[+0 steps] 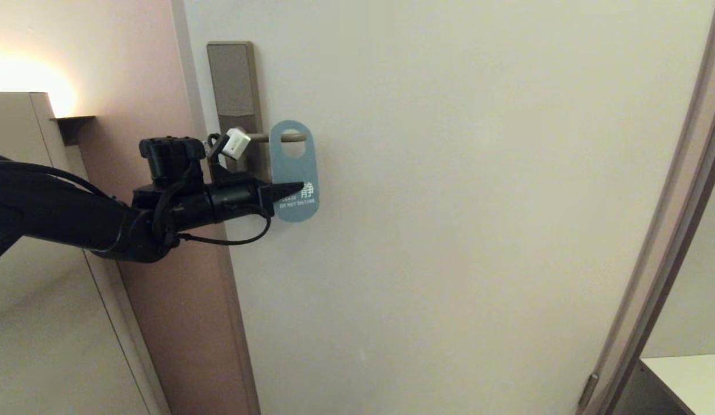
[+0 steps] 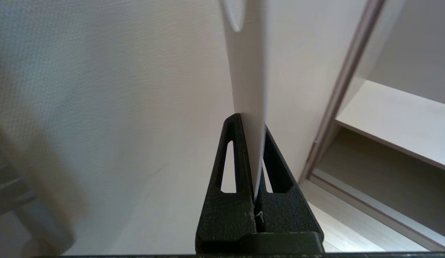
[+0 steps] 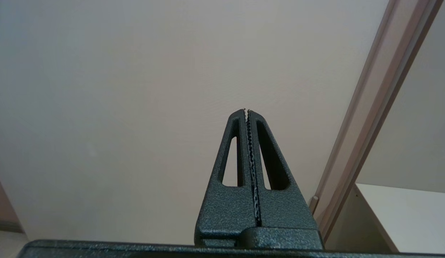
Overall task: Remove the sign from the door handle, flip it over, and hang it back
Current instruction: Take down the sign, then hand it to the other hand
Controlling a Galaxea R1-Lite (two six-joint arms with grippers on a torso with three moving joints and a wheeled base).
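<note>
Left of middle in the head view, the thin, light, bendy sign (image 1: 294, 173) is pinched low by the left gripper (image 1: 294, 187); the right gripper (image 3: 246, 111) is shut, empty.

The sign (image 1: 294, 173) is a flat rounded-oblong hanger, blue face outward with white lettering near its lower end. It hangs upright in the upper left-centre of the head view, its round hole threaded over the door handle (image 1: 276, 138). The door handle is a slim horizontal metal lever projecting rightward from a tall bronze-grey lock plate (image 1: 231, 80).
</note>
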